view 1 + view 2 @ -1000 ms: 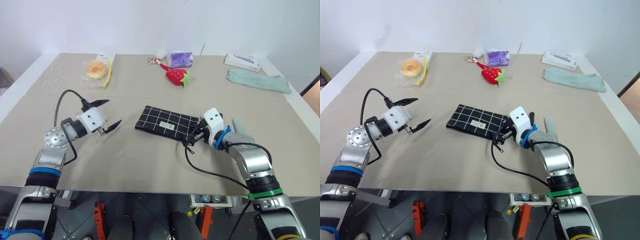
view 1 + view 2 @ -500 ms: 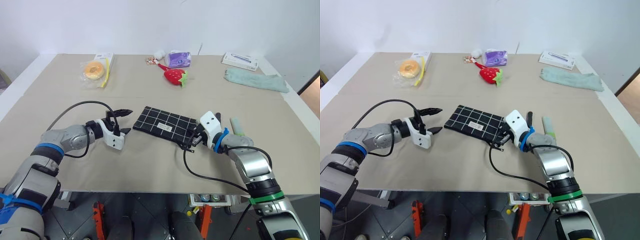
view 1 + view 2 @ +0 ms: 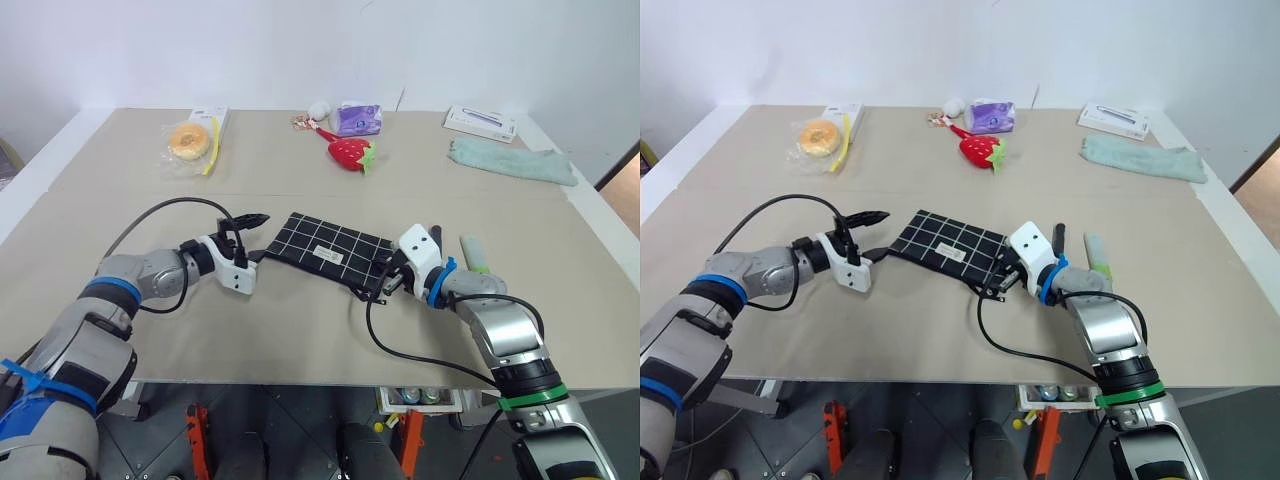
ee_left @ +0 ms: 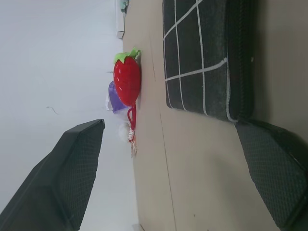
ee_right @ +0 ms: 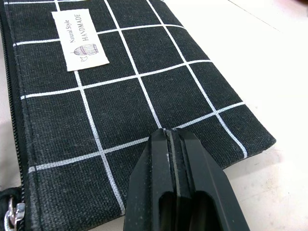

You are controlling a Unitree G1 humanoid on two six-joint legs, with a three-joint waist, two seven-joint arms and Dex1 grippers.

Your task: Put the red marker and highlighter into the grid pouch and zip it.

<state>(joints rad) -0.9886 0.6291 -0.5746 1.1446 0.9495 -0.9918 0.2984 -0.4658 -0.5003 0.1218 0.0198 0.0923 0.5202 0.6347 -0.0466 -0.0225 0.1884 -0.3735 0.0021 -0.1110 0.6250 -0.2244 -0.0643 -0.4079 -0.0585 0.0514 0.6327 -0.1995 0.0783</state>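
Note:
The grid pouch (image 3: 330, 250) lies flat at the middle of the table, black with white lines and a white label (image 5: 79, 39). My left gripper (image 3: 262, 236) stands open at the pouch's left end, one finger above that corner and the other low beside it. My right gripper (image 5: 171, 137) is shut, its tips on the fabric at the pouch's right end, with the zipper pull (image 5: 12, 214) close by. The highlighter (image 3: 472, 252), pale green, lies on the table just right of my right wrist. A slim dark stick, the red marker (image 3: 1058, 236), lies beside it, partly hidden by the wrist.
At the back stand a red strawberry plush (image 3: 352, 152), a purple packet (image 3: 360, 118), a bagged doughnut (image 3: 190, 140), a white box (image 3: 483, 122) and a teal cloth (image 3: 515, 160). The table's front edge (image 3: 300, 382) runs close below both arms.
My left gripper has moved right to the pouch's left end and rolled, so its fingers now stand one above the other. The right gripper has stayed shut on the pouch's right end.

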